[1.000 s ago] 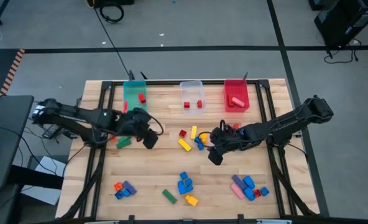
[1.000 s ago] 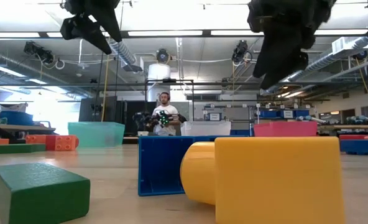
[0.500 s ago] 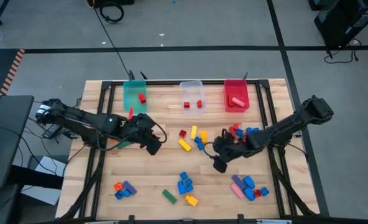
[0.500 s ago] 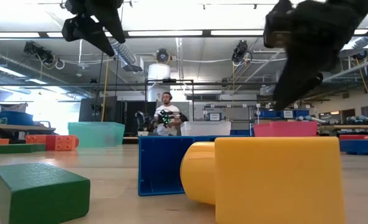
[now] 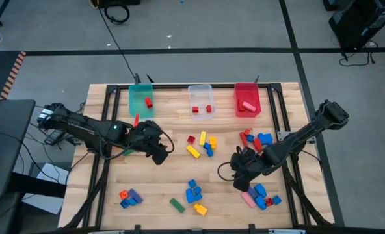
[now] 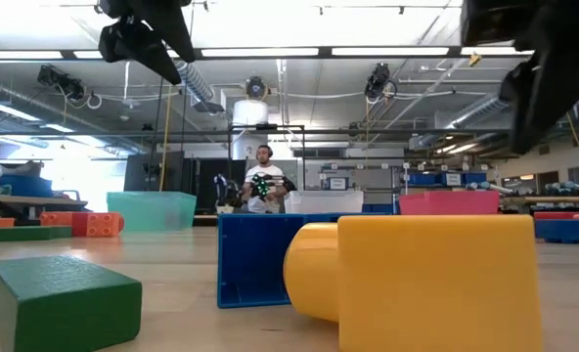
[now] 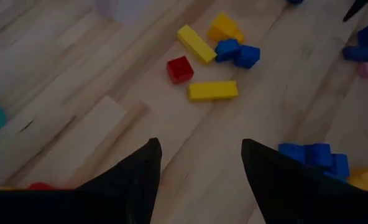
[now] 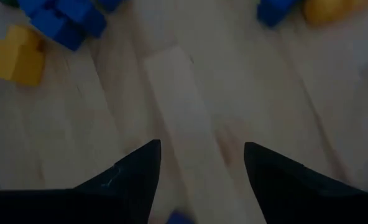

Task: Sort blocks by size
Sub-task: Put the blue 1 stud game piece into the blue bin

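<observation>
On the wooden table (image 5: pixel 160 188), both dark arms reach inward from the sides. Along the far edge stand three bins: a teal bin (image 5: pixel 141 99) with a red piece inside, a clear bin (image 5: pixel 201 100) with two red pieces, and a red bin (image 5: pixel 247 99) with a pink bar.

The left gripper (image 5: pixel 159 156) hangs over bare wood left of centre, its jaws standing apart with nothing between them. The right gripper (image 5: pixel 241 181) is low over the table's right half, just beside the near-right cluster; its jaws are also spread and look empty, though its wrist view is dim.

The blocks (image 5: pixel 202 144) lie in scattered groups: yellow, red and blue ones at centre, red and blue ones at right, blue, green and yellow ones near the front middle, an orange-purple-blue clump front left, and pink, blue and red ones front right.
</observation>
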`<state>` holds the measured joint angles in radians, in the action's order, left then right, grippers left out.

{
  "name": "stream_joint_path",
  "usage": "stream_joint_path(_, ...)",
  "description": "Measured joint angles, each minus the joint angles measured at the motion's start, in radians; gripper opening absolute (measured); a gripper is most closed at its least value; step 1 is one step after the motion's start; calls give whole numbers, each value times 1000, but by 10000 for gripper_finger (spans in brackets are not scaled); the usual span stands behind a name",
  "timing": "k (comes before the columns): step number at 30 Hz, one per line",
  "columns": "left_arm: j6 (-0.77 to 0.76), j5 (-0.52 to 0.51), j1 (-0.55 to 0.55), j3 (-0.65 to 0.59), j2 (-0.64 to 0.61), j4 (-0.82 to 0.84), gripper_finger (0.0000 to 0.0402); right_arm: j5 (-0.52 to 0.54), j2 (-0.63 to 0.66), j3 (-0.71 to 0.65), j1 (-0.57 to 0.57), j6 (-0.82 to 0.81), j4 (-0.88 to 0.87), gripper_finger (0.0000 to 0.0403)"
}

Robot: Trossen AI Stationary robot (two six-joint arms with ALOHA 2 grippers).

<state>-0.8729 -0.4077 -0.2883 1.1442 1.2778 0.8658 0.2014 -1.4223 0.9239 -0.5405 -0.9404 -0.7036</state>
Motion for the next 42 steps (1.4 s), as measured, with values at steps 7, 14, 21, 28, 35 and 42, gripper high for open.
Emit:
stream_joint_path(7, 5, 0, -41, 0, 0, 1, 231, -153, 0, 15, -33, -346, -127, 243)
stream_joint_path(14, 57, 0, -69, 0, 0, 0, 231, -241, 0, 15, -88, -751, -290, 227)
stream_joint_path(21, 86, 0, -68, 0, 0, 0, 231, -269, 0, -40, -184, -936, -258, 216)
stream_joint_path(28, 106, 0, -68, 0, 0, 0, 231, -285, 0, -107, -253, -961, -66, 223)
stream_joint_path(35, 106, 0, -68, 0, 0, 0, 231, -299, 2, -174, -283, -969, -3, 225)
stream_joint_path(42, 106, 0, -68, 0, 0, -10, 231, -319, 0, -222, -283, -941, 6, 224)
